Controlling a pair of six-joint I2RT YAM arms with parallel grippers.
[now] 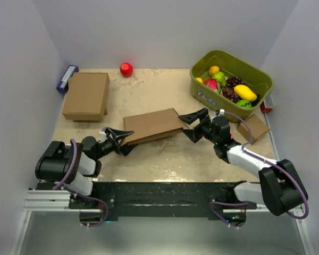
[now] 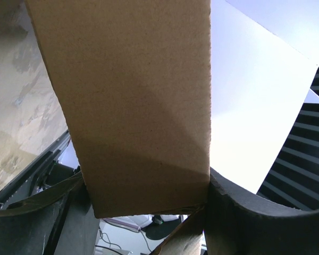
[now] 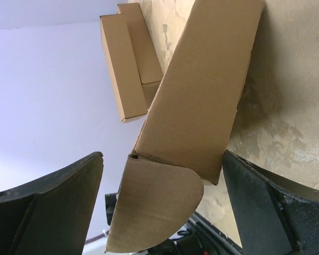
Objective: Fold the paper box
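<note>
While both arms are extended inward, the paper box (image 1: 151, 126) is flanked: right gripper (image 1: 193, 126) spread apart, left gripper's (image 1: 127, 142) hold indiscernible.

Shallow brown paper box (image 1: 151, 125), nearly closed, askew, mid-table.

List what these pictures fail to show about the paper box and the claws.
- Paper box: its underside and inside, hidden by its own top panel in every view.
- Its far end: cut off by the top edge of the right wrist view.
- Left claw: whether it pinches the box. In the left wrist view the cardboard covers the contact.
- Blue packet: label too small to read, top view.
</note>
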